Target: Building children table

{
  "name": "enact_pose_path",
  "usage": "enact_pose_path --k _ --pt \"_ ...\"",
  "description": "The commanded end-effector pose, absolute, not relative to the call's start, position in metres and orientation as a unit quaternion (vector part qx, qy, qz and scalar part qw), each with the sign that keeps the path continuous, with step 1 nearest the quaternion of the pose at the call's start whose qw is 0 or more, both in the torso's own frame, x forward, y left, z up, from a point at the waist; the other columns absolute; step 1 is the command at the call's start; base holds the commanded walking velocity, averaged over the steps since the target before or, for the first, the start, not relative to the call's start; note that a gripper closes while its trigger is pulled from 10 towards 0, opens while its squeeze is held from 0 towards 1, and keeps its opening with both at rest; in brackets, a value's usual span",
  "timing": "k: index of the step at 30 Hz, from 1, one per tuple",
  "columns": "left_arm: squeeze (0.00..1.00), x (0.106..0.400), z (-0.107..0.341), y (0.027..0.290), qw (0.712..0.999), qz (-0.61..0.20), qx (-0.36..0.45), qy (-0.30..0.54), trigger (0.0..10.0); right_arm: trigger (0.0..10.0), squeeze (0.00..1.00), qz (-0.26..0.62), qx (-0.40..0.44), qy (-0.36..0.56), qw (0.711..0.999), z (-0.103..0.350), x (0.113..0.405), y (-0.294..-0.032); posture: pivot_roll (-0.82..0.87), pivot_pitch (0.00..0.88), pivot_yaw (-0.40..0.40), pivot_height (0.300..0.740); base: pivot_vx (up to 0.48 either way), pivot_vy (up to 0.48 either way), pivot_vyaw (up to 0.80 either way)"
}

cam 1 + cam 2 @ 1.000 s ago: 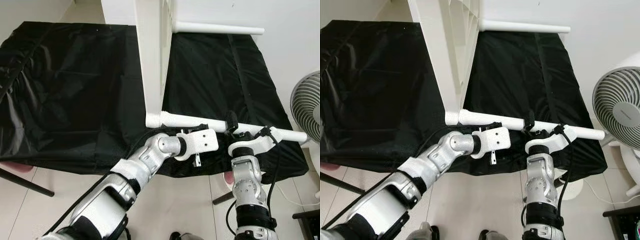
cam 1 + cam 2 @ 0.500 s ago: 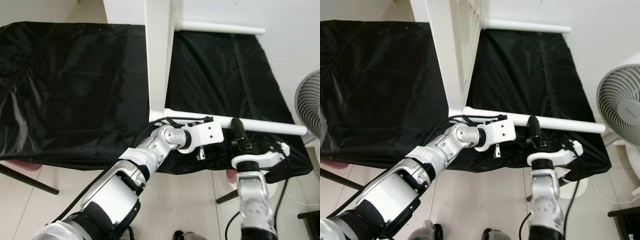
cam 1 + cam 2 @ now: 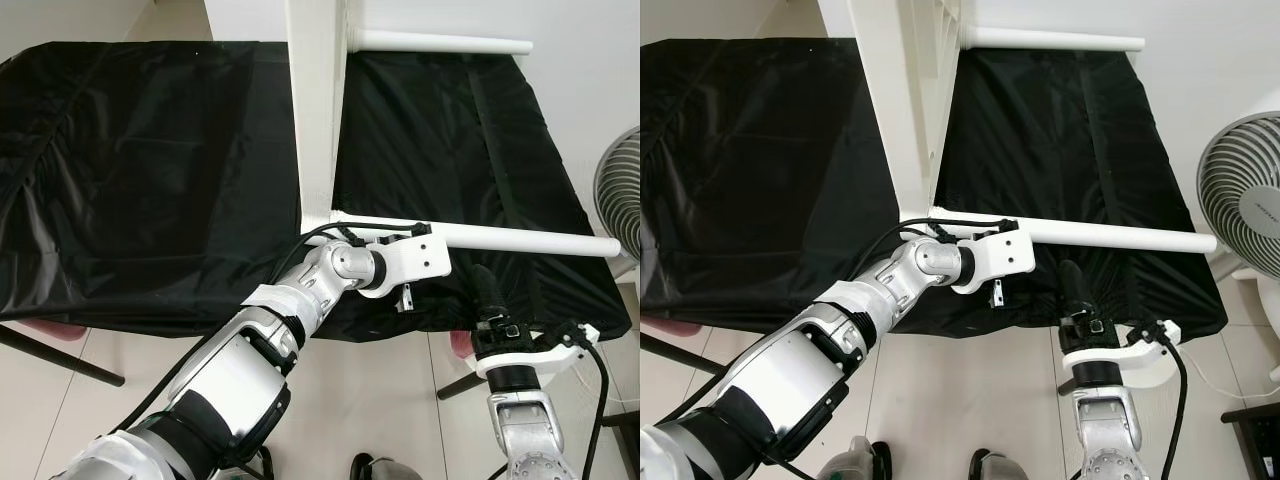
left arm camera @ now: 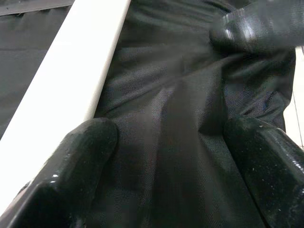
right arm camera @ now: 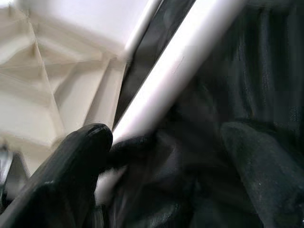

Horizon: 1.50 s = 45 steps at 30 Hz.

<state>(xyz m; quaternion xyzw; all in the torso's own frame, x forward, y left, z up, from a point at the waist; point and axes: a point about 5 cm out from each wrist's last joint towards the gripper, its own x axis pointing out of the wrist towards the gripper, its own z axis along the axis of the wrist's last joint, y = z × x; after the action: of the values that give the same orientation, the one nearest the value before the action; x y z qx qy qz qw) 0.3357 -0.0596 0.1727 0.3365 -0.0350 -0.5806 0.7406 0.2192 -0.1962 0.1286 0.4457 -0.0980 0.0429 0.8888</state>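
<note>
Left eye view, for your record: the white tabletop [image 3: 315, 100] stands on edge on the black sheet [image 3: 150, 170] that covers the work surface. A white table leg [image 3: 500, 239] runs from its lower corner out to your right, lying just above the near edge of the sheet. A second white leg [image 3: 440, 42] projects the same way from the far end of the tabletop.

Your left arm reaches forward, and its white wrist housing [image 3: 405, 265] sits just below the near leg, close to the tabletop's corner. In the left wrist view the left gripper [image 4: 171, 156] has its two black fingers [image 4: 71, 166] spread apart, holding nothing; black sheet lies between them, and the white leg [image 4: 71, 76] runs beside one finger. Whether that finger touches the leg, you cannot tell.

Your right gripper [image 3: 487, 292] stands below the near leg, apart from it, over the sheet's near edge. In the right wrist view its fingers [image 5: 80, 166] are likewise spread and empty, with the leg [image 5: 175, 71] beyond them and the ribbed underside of the tabletop [image 5: 52, 85] behind.

A white fan [image 3: 1243, 190] stands at the right of the sheet, on the tiled floor [image 3: 380, 400].
</note>
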Motion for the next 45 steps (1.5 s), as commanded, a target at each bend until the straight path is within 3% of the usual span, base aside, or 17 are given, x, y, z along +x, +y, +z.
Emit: enact_pose_path --k 1,9,17,23,29,31,32,34,37,41,45 --pt "0.0 0.348 0.178 -0.047 0.786 -0.515 0.339 -0.053 10.0 10.0 0.0 0.034 0.396 -0.088 0.913 0.137 0.224 -0.19 0.04 0.178 0.044 0.74 0.0 0.0 0.0" --pt "0.0 0.346 0.169 -0.04 0.781 -0.528 0.329 -0.051 10.0 10.0 0.0 0.037 0.351 -0.103 0.93 0.161 0.223 -0.186 0.06 0.172 0.03 0.74 0.0 0.0 0.0" --pt "0.0 0.308 0.154 -0.039 0.732 -0.621 0.27 -0.074 10.0 10.0 0.0 0.083 0.331 -0.106 0.934 0.168 0.216 -0.182 0.06 0.157 0.03 0.74 0.0 0.0 0.0" --pt "0.0 0.291 0.159 -0.036 0.72 -0.648 0.233 -0.082 10.0 10.0 0.0 0.083 0.321 -0.107 0.937 0.172 0.218 -0.184 0.07 0.15 0.025 0.74 0.0 0.0 0.0" --pt "0.0 0.288 0.172 -0.022 0.752 -0.627 0.187 -0.079 10.0 10.0 0.0 0.082 0.295 -0.12 0.944 0.179 0.228 -0.191 0.08 0.139 0.018 0.74 0.0 0.0 0.0" --pt "0.0 0.295 0.181 -0.004 0.791 -0.579 0.176 -0.085 10.0 10.0 0.0 0.076 0.269 -0.136 0.95 0.187 0.239 -0.193 0.09 0.123 0.004 0.74 0.0 0.0 0.0" --pt "0.0 0.295 0.181 -0.004 0.791 -0.579 0.176 -0.085 10.0 10.0 0.0 0.076 0.269 -0.136 0.95 0.187 0.239 -0.193 0.09 0.123 0.004 0.74 0.0 0.0 0.0" --pt "0.0 0.301 0.187 0.011 0.824 -0.535 0.167 -0.083 10.0 10.0 0.0 0.071 0.26 -0.147 0.952 0.193 0.247 -0.192 0.1 0.112 -0.005 0.74 0.0 0.0 0.0" --pt "0.0 0.305 0.193 0.022 0.848 -0.502 0.153 -0.08 10.0 10.0 0.0 0.07 0.259 -0.155 0.951 0.198 0.255 -0.19 0.11 0.106 -0.01 0.74 0.0 0.0 0.0" --pt "0.0 0.307 0.198 0.035 0.871 -0.468 0.133 -0.073 10.0 10.0 0.0 0.076 0.238 -0.16 0.955 0.201 0.264 -0.187 0.11 0.101 -0.017 0.74 0.0 0.0 0.0" --pt "0.0 0.304 0.197 0.043 0.876 -0.459 0.136 -0.065 10.0 10.0 0.0 0.084 0.223 -0.159 0.958 0.202 0.269 -0.184 0.12 0.101 -0.026 0.74 0.0 0.0 0.0"
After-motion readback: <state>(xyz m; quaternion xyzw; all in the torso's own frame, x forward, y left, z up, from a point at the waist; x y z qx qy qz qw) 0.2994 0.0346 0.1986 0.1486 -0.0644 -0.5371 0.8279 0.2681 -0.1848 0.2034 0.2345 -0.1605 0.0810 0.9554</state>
